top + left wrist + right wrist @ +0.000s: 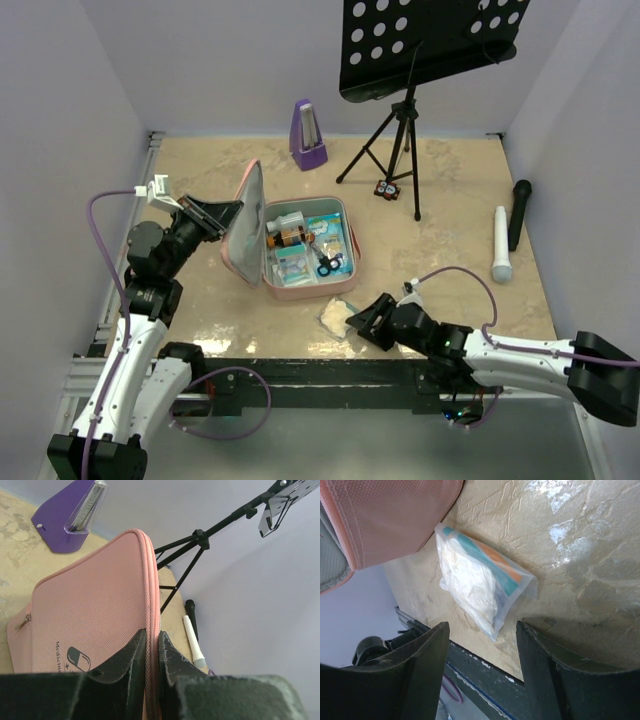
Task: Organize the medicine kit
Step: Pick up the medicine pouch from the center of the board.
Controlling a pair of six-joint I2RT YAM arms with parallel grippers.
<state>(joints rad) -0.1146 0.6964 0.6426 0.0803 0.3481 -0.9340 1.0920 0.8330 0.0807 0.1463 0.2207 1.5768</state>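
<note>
The worktop point(200, 170) carries the medicine kit point(300, 292) near its middle. The kit lies open with its tray flat and partly filled with small packets and blue-handled scissors point(330, 265). Its lid point(250, 215) stands almost upright on the left side. The left gripper point(222, 212) is clamped on the lid's zip edge; the left wrist view shows both fingers point(175, 655) pinching the piped rim.

One loose packet point(337, 316), a clear bag with white contents, lies flat just beside the kit's near right corner. The right gripper point(358, 322) hovers beside it with jaws wide apart, facing the bag and holding nothing.

The step in hand is judged to be picking up this packet and placing it in the tray.
- Lower the right gripper until its fingertips reach the worktop on either side of the bag.
- Close over the bulky white middle point(470, 590). The thin film margin is likely to slip.
- Lift straight up to clear the tray wall before moving across.
- Hold the lid back so the tray opening is unobstructed.

The near edge of the worktop lies close in front of the packet, so avoid dragging the bag towards it. Bare worktop to the right gives room to approach. The music stand point(405, 130), the metronome point(307, 135) and the two microphones point(502, 245) are well apart from the path.
</note>
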